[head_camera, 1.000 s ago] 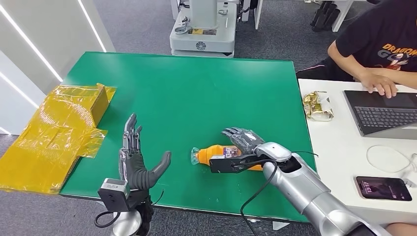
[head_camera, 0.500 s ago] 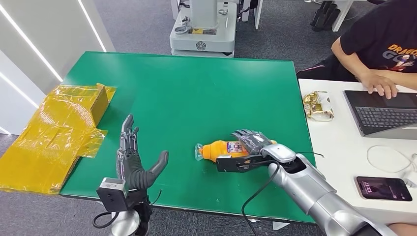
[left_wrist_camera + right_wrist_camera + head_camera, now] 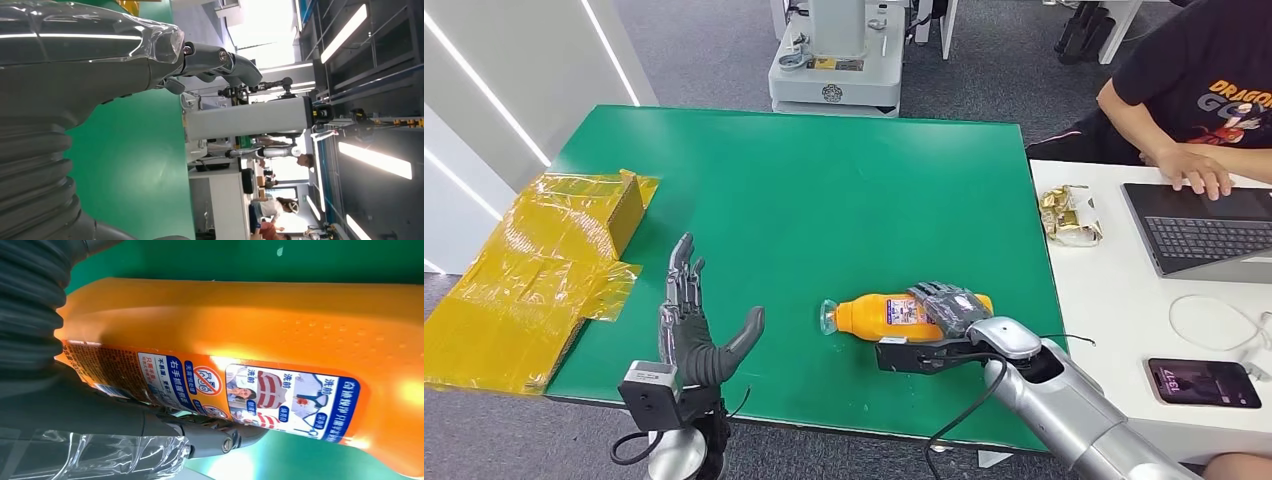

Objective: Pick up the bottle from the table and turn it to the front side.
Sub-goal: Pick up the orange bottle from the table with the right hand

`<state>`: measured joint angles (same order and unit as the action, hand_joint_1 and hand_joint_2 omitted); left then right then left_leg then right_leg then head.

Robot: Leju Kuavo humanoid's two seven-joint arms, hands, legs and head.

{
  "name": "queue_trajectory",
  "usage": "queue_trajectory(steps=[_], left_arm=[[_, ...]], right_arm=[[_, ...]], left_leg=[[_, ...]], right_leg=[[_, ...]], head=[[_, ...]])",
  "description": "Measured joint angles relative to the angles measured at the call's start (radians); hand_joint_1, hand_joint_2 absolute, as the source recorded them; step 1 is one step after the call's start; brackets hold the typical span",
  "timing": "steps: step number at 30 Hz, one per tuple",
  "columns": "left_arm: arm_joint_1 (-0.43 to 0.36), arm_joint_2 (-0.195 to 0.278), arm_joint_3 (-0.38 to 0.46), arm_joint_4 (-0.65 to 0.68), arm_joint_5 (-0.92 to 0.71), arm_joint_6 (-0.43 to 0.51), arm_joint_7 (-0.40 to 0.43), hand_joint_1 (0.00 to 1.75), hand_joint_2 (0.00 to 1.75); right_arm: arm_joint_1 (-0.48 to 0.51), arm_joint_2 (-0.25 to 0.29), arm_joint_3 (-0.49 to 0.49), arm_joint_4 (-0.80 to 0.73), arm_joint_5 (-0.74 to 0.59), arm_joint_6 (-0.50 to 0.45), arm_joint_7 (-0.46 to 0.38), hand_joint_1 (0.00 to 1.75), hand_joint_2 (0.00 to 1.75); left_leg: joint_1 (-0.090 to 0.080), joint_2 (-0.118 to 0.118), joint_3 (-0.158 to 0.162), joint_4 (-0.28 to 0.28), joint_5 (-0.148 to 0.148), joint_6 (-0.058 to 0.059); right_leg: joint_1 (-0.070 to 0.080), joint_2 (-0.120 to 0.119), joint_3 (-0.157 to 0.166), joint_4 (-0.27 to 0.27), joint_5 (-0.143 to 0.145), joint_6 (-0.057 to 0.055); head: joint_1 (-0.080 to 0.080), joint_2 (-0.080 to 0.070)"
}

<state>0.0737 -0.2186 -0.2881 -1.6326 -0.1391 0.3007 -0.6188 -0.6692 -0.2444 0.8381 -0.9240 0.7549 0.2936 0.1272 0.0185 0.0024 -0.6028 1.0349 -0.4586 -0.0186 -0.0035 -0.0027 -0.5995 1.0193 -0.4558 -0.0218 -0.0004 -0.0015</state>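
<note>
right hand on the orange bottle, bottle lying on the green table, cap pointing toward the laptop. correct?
Not quite. The right hand is on the orange bottle, lying on the green table, but the head view shows its cap end pointing toward the left hand, away from the laptop.

We can't see the bottle (image 3: 874,313) base under the right hand (image 3: 949,308); the label (image 3: 260,390) text is too small to read.

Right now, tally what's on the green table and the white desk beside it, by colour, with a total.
Orange: 1, the bottle, lying on the green table in the right hand.
Yellow: 1, the wrapped box.
Gold: 1, the snack packet.
Grey: 1, the laptop.
Black: 1, the phone.
White: 1, the cable.
Total: 6.
</note>
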Motion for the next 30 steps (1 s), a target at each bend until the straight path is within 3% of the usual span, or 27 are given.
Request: queue_trajectory(steps=[18,19,21,22,23,25,30], left_arm=[[0.007,0.0,0.0,-0.015,0.001,0.022,0.01,0.0,1.75],[0.007,0.0,0.0,-0.015,0.001,0.023,0.01,0.0,1.75],[0.007,0.0,0.0,-0.015,0.001,0.024,0.011,0.0,1.75],[0.007,0.0,0.0,-0.015,0.001,0.024,0.011,0.0,1.75],[0.006,0.0,0.0,-0.015,0.001,0.024,0.011,0.0,1.75],[0.006,0.0,0.0,-0.015,0.001,0.025,0.012,0.0,1.75],[0.006,0.0,0.0,-0.015,0.002,0.027,0.012,0.0,1.75]], right_arm=[[0.041,-0.013,-0.063,-0.028,0.105,-0.015,0.088,0.0,1.75],[0.041,-0.013,-0.065,-0.028,0.105,-0.014,0.087,0.23,1.75],[0.041,-0.013,-0.069,-0.027,0.107,-0.012,0.083,0.92,1.75],[0.04,-0.013,-0.07,-0.026,0.11,-0.011,0.08,1.35,1.75],[0.038,-0.013,-0.071,-0.025,0.114,-0.011,0.077,1.56,1.75],[0.035,-0.013,-0.072,-0.02,0.123,-0.013,0.068,1.75,1.75],[0.028,-0.013,-0.072,-0.009,0.128,-0.024,0.05,1.75,1.75]], left_leg=[[0.0,0.0,0.0,0.0,0.0,0.0],[0.0,0.0,0.0,0.0,0.0,0.0],[0.0,0.0,0.0,0.0,0.0,0.0],[0.0,0.0,0.0,0.0,0.0,0.0],[0.0,0.0,0.0,0.0,0.0,0.0],[0.0,0.0,0.0,0.0,0.0,0.0],[0.0,0.0,0.0,0.0,0.0,0.0]], right_leg=[[0.0,0.0,0.0,0.0,0.0,0.0],[0.0,0.0,0.0,0.0,0.0,0.0],[0.0,0.0,0.0,0.0,0.0,0.0],[0.0,0.0,0.0,0.0,0.0,0.0],[0.0,0.0,0.0,0.0,0.0,0.0],[0.0,0.0,0.0,0.0,0.0,0.0],[0.0,0.0,0.0,0.0,0.0,0.0]], head=[[0.0,0.0],[0.0,0.0],[0.0,0.0],[0.0,0.0],[0.0,0.0],[0.0,0.0],[0.0,0.0]])
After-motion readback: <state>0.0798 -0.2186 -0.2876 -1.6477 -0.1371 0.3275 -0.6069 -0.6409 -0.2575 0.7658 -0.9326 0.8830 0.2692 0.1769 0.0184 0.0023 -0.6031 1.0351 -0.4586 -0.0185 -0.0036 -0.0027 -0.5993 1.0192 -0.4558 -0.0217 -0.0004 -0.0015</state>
